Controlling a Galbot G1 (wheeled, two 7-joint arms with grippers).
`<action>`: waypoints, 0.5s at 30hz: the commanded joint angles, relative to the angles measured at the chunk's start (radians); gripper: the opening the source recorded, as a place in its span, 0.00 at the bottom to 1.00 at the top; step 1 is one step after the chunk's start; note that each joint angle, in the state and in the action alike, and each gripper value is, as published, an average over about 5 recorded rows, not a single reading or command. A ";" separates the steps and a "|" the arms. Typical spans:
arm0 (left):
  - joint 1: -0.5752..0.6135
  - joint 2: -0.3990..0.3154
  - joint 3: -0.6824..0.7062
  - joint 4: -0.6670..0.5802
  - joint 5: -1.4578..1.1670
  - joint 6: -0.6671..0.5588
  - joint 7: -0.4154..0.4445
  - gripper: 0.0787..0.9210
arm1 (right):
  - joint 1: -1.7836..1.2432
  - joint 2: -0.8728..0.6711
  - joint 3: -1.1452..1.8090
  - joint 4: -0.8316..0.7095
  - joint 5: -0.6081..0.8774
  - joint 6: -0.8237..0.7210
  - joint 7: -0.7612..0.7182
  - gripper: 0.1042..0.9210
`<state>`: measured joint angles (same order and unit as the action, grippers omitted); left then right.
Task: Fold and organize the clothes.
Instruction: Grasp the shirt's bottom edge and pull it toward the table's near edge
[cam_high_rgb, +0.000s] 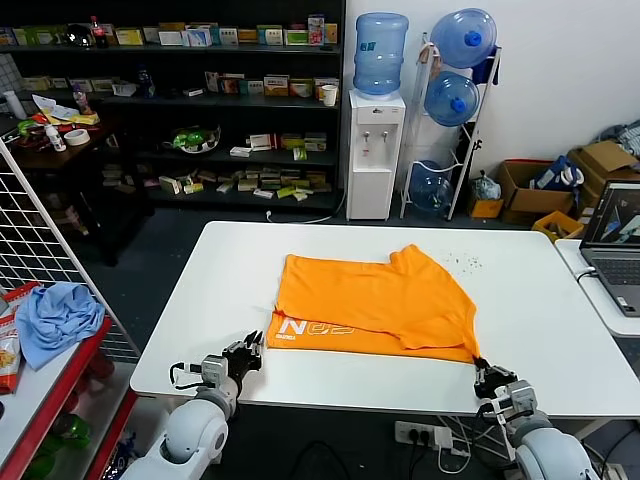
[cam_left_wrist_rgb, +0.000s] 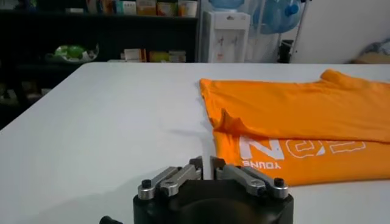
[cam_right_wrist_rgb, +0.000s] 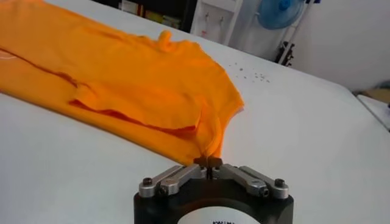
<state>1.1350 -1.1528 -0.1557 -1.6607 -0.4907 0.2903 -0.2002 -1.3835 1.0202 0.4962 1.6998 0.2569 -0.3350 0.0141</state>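
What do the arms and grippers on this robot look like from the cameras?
Both arms have rounded white shells with dark joints. The left gripper and the right gripper are black in the head view, each with a thin black cable looped beside it. Seen from the wrist cameras, each gripper has a round black base, silver metal link bars fastened with black bolts, and small dark fingertips.

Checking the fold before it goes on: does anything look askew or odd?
The orange T-shirt is folded unevenly: its upper layer sits skewed, leaving the lettered strip exposed. The right hand pinches its near corner; the left hand is closing on nothing beside it.
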 joint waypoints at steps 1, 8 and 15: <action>0.025 -0.016 -0.008 -0.045 -0.029 0.019 -0.003 0.08 | -0.027 -0.005 0.001 0.030 0.000 -0.006 0.006 0.03; 0.008 -0.041 0.001 -0.029 -0.021 0.015 -0.003 0.23 | -0.024 -0.003 0.001 0.012 -0.001 -0.002 0.006 0.03; -0.002 -0.060 0.017 0.036 -0.006 0.013 0.002 0.47 | -0.021 -0.001 -0.002 0.012 -0.001 -0.001 0.006 0.03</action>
<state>1.1312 -1.2008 -0.1407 -1.6568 -0.4966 0.2984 -0.2001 -1.3975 1.0208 0.4956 1.7076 0.2561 -0.3344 0.0199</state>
